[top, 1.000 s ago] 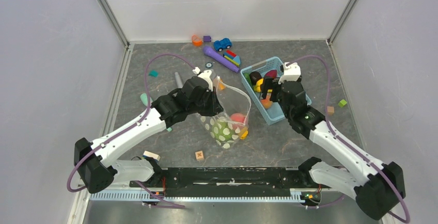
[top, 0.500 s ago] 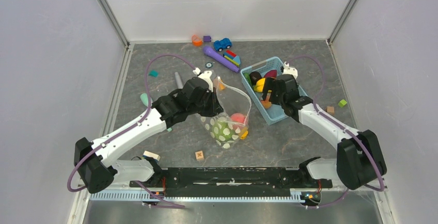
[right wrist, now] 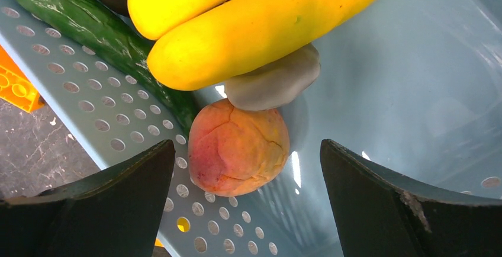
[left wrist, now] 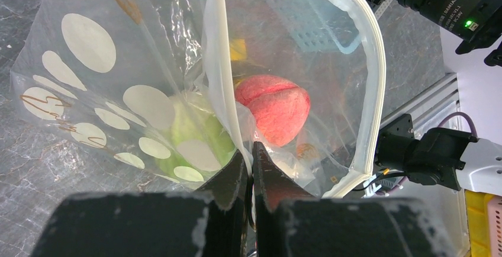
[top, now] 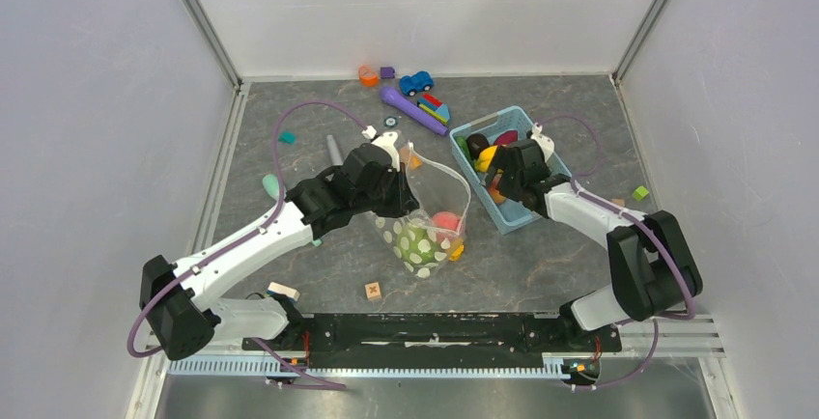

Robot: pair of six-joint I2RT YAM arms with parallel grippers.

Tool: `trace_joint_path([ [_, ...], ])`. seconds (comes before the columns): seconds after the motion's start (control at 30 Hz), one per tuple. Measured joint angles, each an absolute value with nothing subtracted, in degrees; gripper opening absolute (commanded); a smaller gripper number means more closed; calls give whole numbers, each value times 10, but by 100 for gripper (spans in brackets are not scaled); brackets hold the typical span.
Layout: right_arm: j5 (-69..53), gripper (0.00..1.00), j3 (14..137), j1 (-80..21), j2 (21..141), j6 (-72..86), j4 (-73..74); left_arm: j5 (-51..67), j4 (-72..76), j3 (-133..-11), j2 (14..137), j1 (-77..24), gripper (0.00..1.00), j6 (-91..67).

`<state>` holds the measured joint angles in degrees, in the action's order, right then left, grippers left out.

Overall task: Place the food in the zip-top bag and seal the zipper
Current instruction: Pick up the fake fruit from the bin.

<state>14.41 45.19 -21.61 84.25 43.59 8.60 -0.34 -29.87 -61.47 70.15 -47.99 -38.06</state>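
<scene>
The polka-dot zip-top bag point(top: 425, 216) stands open at mid-table with a green cabbage point(top: 413, 241) and a pink-red peach point(top: 445, 221) inside. My left gripper point(left wrist: 251, 157) is shut on the bag's whitish zipper point(left wrist: 216, 73) rim and holds the mouth up. In the left wrist view the peach point(left wrist: 275, 104) and cabbage point(left wrist: 195, 132) show through the plastic. My right gripper point(right wrist: 247, 168) is open, low inside the blue basket point(top: 526, 211), straddling an orange-pink peach point(right wrist: 237, 145). A yellow banana bunch point(right wrist: 260, 23), a green cucumber point(right wrist: 89, 26) and a grey piece point(right wrist: 272, 84) lie just beyond it.
The basket's perforated wall point(right wrist: 89, 109) is close by my right gripper's left finger. A blue toy car point(top: 416, 82), a purple stick point(top: 410, 110), orange and green blocks lie at the back. A wooden block point(top: 373, 291) sits in front of the bag.
My right arm has swung down and lowered its gripper into the basket over the peach. My left gripper and the bag have not moved.
</scene>
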Motion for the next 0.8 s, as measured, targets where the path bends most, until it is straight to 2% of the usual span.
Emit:
trace_joint_path([
  [0.17, 144, 94, 452, -216, 850, 450, 81, -4, -298, -615, 704, -480, 9, -380],
  [0.5, 141, 75, 437, -214, 852, 444, 71, -3, -298, -615, 708, -480, 9, -380],
  [0.8, 138, 47, 419, -213, 844, 418, 65, -4, -295, -613, 708, -480, 8, -380],
])
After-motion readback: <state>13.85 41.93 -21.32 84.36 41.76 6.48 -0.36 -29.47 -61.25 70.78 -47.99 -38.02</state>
